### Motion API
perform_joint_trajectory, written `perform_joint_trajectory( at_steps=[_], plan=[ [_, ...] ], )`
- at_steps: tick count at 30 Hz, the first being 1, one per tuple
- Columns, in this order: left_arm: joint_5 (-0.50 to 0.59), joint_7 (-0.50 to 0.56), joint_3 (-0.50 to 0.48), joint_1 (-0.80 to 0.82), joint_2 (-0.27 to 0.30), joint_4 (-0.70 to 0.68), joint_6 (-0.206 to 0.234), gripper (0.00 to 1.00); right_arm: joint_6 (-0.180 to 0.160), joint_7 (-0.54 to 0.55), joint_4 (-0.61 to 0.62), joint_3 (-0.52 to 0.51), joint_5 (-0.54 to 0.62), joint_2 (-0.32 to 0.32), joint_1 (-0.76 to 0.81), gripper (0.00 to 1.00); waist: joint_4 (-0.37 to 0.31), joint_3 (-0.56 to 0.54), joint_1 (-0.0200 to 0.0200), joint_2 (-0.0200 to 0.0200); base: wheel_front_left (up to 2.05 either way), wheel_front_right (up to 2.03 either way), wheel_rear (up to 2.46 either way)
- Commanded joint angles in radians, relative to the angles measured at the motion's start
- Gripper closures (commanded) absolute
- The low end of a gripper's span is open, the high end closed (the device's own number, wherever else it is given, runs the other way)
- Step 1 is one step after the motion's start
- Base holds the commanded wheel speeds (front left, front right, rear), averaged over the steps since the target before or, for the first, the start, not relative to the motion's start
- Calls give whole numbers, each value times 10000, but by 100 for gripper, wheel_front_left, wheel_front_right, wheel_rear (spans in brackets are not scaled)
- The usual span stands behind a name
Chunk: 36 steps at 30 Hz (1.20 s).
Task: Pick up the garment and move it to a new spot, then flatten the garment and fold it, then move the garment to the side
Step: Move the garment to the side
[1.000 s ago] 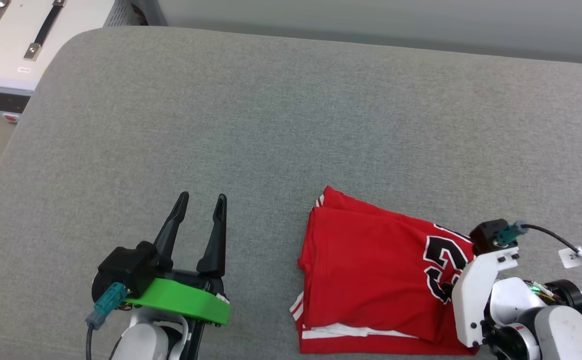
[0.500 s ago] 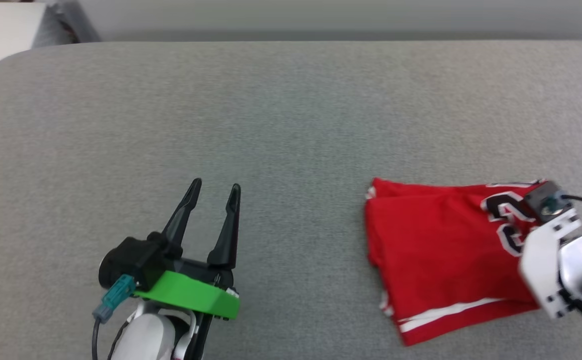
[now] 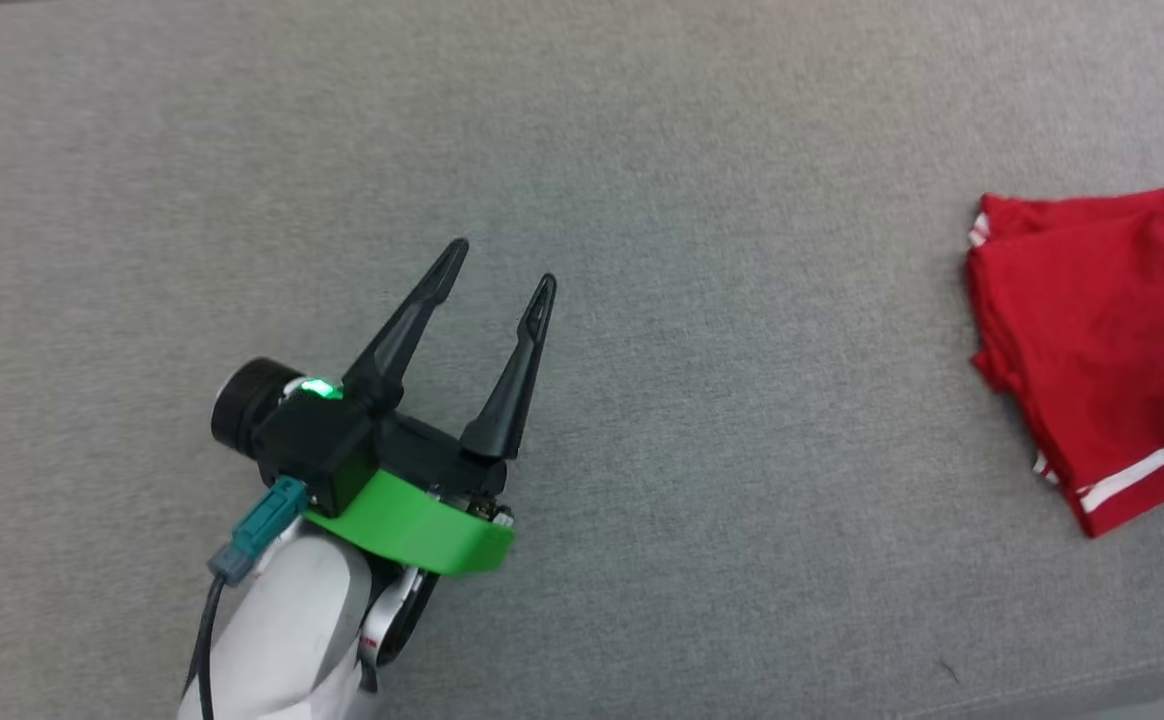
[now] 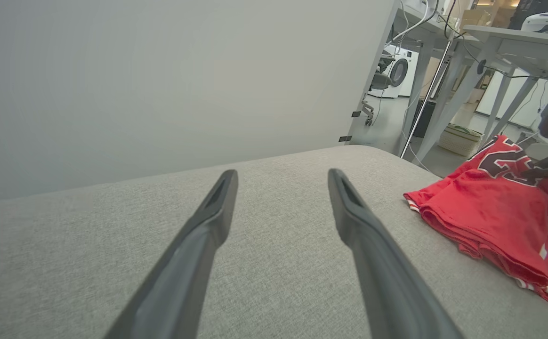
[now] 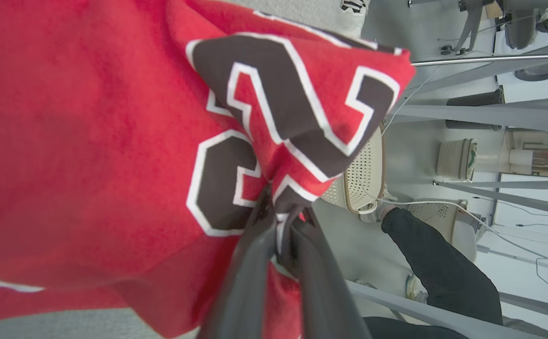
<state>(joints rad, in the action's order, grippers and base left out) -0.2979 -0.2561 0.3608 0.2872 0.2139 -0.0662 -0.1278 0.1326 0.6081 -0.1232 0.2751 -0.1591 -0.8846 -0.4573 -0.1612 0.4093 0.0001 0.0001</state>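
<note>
The garment (image 3: 1102, 340), a red shirt folded into a thick stack, lies at the right end of the grey fabric cushion (image 3: 702, 150), its layered folds facing the middle of the cushion and a red-and-white striped hem showing at the corner nearest the front edge. The right gripper (image 5: 281, 207) has its two dark fingers pressed together on a pinch of the red cloth, right at the big black numerals outlined in white. The fabric there is drawn up into a peak above the fingertips while the rest of the stack sits on the cushion. From the left wrist view the printed end of the shirt is raised toward those dark fingers at the far right, with the folded edge low on the cushion. The left gripper (image 3: 501, 265) is over bare cushion, left of the middle and well apart from the shirt. Its long fingers are spread wide with nothing between them, and they point toward the back edge and slightly toward the garment. A bright green collar (image 3: 412, 520) rings its wrist, a small green light glows on the black housing, and a teal plug (image 3: 260, 528) with a dark cable hangs off its side. Past the cushion's far end stand grey table legs (image 4: 448, 89) and a washing machine (image 4: 398, 70). Behind the shirt in the right wrist view there is a person's leg (image 5: 443, 268) in dark trousers beside a pale perforated basket (image 5: 363, 181).
</note>
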Motion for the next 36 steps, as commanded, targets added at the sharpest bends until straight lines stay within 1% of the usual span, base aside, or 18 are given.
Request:
perform_joint_trajectory(
  at_steps=[1, 8, 12, 16, 20, 23, 26, 27, 28, 33, 34, 36],
  plan=[
    [66, -57, 52, 264, 113, -103, -29, 0, -19, -202, -254, -150, 141, 100, -267, 100, -808, 1032, -1, -1, 0, 0, 0],
    [202, -57, 259, 635, 456, -510, -29, 0, -19, -1215, -1910, -1283, 693, 594, -1027, 100, -1006, 1750, -1, -1, 0, 0, 0],
    [213, -57, 265, 786, 589, -668, -29, 0, -19, -1680, -2597, -1865, 991, 913, -1358, 100, -1008, 2008, -1, -1, 0, 0, 0],
    [204, -57, 269, 895, 652, -745, -29, 0, -19, -2054, -3248, -2291, 1226, 1065, -1652, 100, -947, 2158, -1, -1, 0, 0, 0],
    [172, -57, 264, 956, 652, -749, -29, 0, -19, -2402, -3752, -2514, 1390, 1164, -1924, 100, -860, 2210, -1, -1, 0, 0, 0],
    [148, -57, 248, 964, 631, -725, -29, 0, -19, -2623, -3900, -2535, 1536, 1274, -2089, 100, -802, 2192, -1, -1, 0, 0, 0],
    [124, -57, 247, 959, 556, -677, -29, 0, -19, -2688, -4117, -2542, 1772, 1226, -2222, 99, -718, 2120, -1, -1, 0, 0, 0],
    [117, -57, 246, 959, 521, -667, -29, 0, -19, -2726, -4161, -2602, 1830, 1227, -2261, 80, -683, 2089, -1, -1, 0, 0, 0],
    [110, -57, 237, 958, 483, -658, -29, 0, -19, -2779, -4199, -2674, 1884, 1253, -2300, 0, -647, 2050, -1, -1, 0, 0, 0],
    [55, -57, 149, 855, 308, -555, -29, 0, -19, -2940, -4103, -2834, 2170, 1376, -2380, 0, -494, 1646, -1, -1, 0, 0, 0],
    [-13, -57, 56, 747, 135, -451, -29, 0, -19, -2930, -3864, -2857, 2255, 1436, -2425, 0, -367, 1214, -1, -1, 0, 0, 0],
    [-98, -57, -63, 619, -34, -351, -29, 0, -19, -2939, -3639, -2866, 2194, 1512, -2419, 0, -258, 866, -1, -1, 0, 0, 0]
  ],
)
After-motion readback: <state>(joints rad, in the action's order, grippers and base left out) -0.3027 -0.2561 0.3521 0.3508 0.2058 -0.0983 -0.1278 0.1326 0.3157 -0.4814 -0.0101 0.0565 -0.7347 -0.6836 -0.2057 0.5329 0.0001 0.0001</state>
